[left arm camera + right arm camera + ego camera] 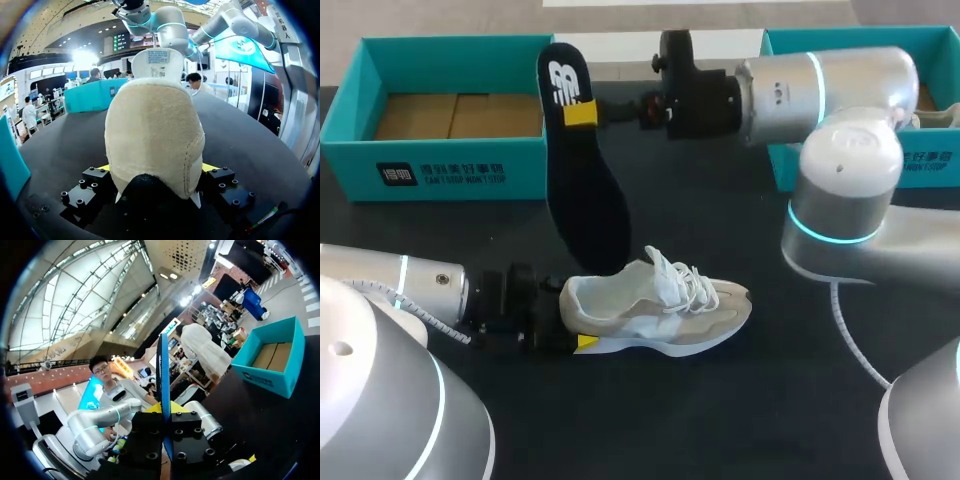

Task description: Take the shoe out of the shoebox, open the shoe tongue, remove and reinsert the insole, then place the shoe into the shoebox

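A beige and white sneaker (665, 305) lies on its sole on the black table, toe to the right and laces loosened. My left gripper (578, 328) has a finger on each side of its heel and grips it wide; in the left wrist view the heel (152, 125) fills the gap between the yellow tips. My right gripper (582, 112) is shut on a black insole (585, 200), which hangs above the table behind the shoe. In the right wrist view the insole (162, 365) stands edge-on between the fingers of the right gripper (163, 412).
An open teal shoebox (440, 165) with a bare cardboard floor stands at the back left. A second teal box (930, 160) sits at the back right, half hidden by my right arm. A white cable (850, 330) hangs from my right arm.
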Robot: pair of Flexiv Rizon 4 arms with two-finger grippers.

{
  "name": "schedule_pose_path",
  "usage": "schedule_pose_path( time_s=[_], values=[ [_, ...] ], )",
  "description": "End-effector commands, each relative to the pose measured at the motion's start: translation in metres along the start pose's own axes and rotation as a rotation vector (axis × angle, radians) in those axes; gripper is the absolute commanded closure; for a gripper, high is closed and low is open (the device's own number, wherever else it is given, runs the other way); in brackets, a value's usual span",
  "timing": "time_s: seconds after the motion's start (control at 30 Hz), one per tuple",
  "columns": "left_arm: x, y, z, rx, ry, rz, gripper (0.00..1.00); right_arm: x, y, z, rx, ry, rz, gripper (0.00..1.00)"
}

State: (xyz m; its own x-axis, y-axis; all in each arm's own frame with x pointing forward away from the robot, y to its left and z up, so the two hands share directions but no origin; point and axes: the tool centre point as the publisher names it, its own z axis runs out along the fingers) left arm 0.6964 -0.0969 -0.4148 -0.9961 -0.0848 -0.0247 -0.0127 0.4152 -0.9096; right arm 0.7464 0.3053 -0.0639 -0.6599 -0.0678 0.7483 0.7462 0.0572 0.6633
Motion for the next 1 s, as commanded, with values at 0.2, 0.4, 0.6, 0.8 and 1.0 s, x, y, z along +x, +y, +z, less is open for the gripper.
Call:
schedule_pose_path(
  time_s=[0.2,0.4,0.6,0.8,1.0],
  values=[
    [0.001,0.001,0.002,-0.002,-0.002,0.0,1.0,0.007,-0.003,-0.007,0.001,-0.022,0.003,1.0],
    [0.001,0.001,0.002,-0.002,-0.002,0.0,1.0,0.007,-0.003,-0.007,0.001,-0.022,0.003,1.0],
    [0.001,0.001,0.002,-0.002,-0.002,0.0,1.0,0.022,-0.011,-0.026,0.053,-0.07,-0.011,1.0],
    [0.001,0.001,0.002,-0.002,-0.002,0.0,1.0,0.038,-0.018,-0.045,0.139,-0.13,-0.031,1.0],
    [0.001,0.001,0.002,-0.002,-0.002,0.0,1.0,0.044,-0.028,-0.056,0.147,-0.155,0.018,1.0]
  ],
)
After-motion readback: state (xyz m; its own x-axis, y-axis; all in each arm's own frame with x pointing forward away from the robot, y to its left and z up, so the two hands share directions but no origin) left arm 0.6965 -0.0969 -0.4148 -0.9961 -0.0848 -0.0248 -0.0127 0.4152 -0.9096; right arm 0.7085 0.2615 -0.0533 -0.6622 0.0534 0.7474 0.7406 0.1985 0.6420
